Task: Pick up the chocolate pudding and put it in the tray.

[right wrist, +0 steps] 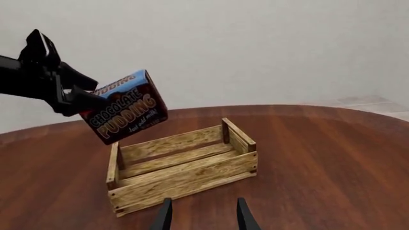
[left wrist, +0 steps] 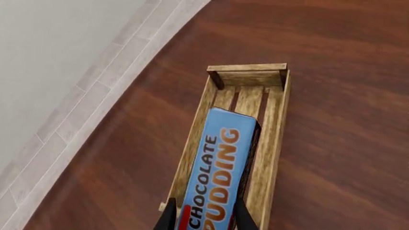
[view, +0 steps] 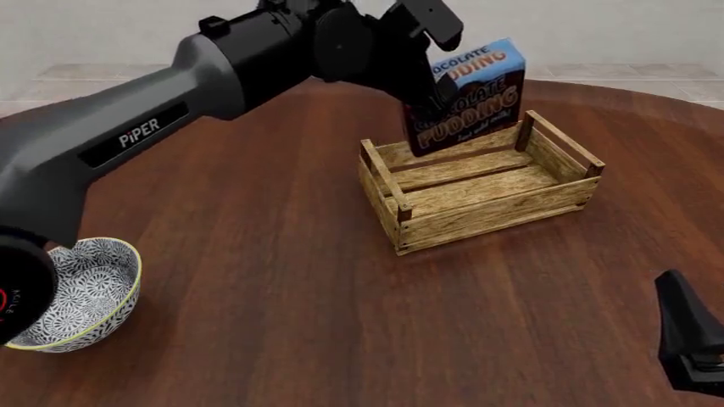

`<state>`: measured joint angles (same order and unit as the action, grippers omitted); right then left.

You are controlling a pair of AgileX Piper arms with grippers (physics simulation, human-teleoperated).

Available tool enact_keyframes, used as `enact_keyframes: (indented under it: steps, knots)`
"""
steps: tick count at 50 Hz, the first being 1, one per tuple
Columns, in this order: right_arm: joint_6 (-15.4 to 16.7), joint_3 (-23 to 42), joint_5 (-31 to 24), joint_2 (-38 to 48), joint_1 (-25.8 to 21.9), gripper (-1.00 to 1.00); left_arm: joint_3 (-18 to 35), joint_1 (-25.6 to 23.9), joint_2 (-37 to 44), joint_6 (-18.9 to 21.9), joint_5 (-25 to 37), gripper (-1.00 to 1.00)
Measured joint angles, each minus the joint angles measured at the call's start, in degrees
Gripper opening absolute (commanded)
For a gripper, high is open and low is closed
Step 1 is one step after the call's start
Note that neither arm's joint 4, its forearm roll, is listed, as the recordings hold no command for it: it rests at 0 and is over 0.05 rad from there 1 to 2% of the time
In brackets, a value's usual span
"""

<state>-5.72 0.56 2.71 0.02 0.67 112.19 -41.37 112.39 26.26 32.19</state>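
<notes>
Held aloft: small blue-topped, brown-fronted chocolate pudding carton (view: 470,93), held by widely spread left gripper (left wrist: 206,216), tilted over light wooden slatted tray (view: 481,216), toward its 12 o'clock rim, apparently for lowering inside. Idle at 5 o'clock: right gripper (right wrist: 200,213), parted, holding nothing.

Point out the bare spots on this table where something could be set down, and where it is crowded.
Bare wood lies between the patterned bowl and the tray, and between the tray and the right end effector. The tray floor shows nothing lying on it. Crowded: above the tray, where the left end effector holds the chocolate pudding tilted in the air.
</notes>
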Motion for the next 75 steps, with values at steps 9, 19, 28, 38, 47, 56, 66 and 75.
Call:
enact_keyframes:
  steps: [9,19,28,38,47,56,66,75]
  knots:
    - [-0.3,0.1,0.1,0.0,0.2,1.00,4.2,0.6,3.4,0.4,1.0,-1.00]
    - [-0.4,0.2,0.2,0.0,0.2,1.00,8.6,0.9,6.7,-0.2,2.7,-1.00]
    - [-0.4,0.1,0.3,0.0,0.3,1.00,12.2,0.6,9.0,-2.1,4.5,-1.00]
    - [-0.4,0.2,0.2,0.0,0.3,1.00,13.2,-0.2,10.8,-3.7,5.9,-1.00]
    - [-0.3,0.2,0.2,0.0,0.3,1.00,12.1,-0.7,11.8,-4.1,6.5,-1.00]
    - [-0.3,0.2,0.1,0.0,0.3,1.00,10.7,-0.8,12.5,-4.1,6.6,-1.00]
    - [-0.2,0.3,0.0,0.0,0.3,1.00,10.4,-0.5,13.4,-4.4,6.4,-1.00]
    - [-0.3,0.1,0.2,0.0,0.3,1.00,9.7,-0.6,14.0,-4.8,5.8,-1.00]
